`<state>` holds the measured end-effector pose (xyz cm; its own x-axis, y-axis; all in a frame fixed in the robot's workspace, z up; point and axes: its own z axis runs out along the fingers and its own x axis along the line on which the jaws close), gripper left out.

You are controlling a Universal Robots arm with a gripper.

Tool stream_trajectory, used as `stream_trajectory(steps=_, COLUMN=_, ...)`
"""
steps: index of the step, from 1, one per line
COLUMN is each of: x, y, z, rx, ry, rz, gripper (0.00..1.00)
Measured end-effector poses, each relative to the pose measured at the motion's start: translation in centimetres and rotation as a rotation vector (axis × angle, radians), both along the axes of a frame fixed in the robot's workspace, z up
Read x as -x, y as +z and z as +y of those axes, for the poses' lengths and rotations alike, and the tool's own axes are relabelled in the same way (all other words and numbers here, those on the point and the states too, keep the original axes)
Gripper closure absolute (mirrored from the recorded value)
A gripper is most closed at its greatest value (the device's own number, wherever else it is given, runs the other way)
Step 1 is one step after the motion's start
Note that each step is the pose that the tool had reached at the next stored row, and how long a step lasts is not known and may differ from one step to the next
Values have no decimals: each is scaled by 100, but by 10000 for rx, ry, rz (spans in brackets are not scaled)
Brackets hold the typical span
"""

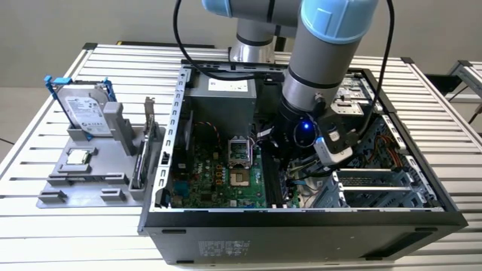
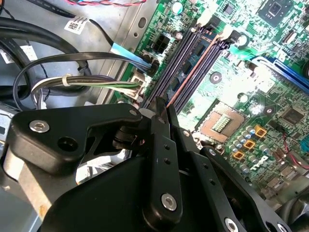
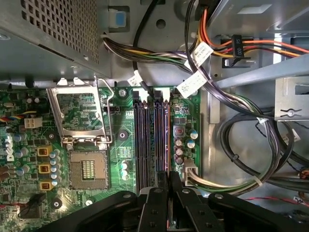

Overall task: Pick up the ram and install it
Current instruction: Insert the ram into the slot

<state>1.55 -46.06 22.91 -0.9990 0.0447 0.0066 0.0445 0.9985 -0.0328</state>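
Observation:
My gripper (image 2: 163, 107) is down inside the open computer case (image 1: 301, 217), over the motherboard's (image 1: 218, 175) black memory slots (image 3: 145, 135). Its two black fingers (image 3: 158, 193) stand close together on a thin stick seen edge-on, the ram (image 2: 193, 75). The ram (image 3: 168, 135) runs along the slot nearest the cable side and reaches the white latches at the slots' far end. How deep it sits in the slot cannot be told. In the exterior view the arm's wrist (image 1: 305, 130) hides the fingers.
The CPU socket (image 3: 87, 169) lies beside the slots. Bundled cables (image 3: 241, 159) crowd the other side, next to the drive cage. Outside the case, on the exterior view's left, a grey fixture (image 1: 83, 169) holds a hard drive (image 1: 83, 110) and a card with a metal bracket (image 1: 147, 141).

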Motion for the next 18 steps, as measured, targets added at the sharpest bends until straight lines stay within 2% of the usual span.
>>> stream_trajectory(steps=18, x=-1, y=-47, z=8, rx=-4, ry=1, rz=-1, gripper=100)
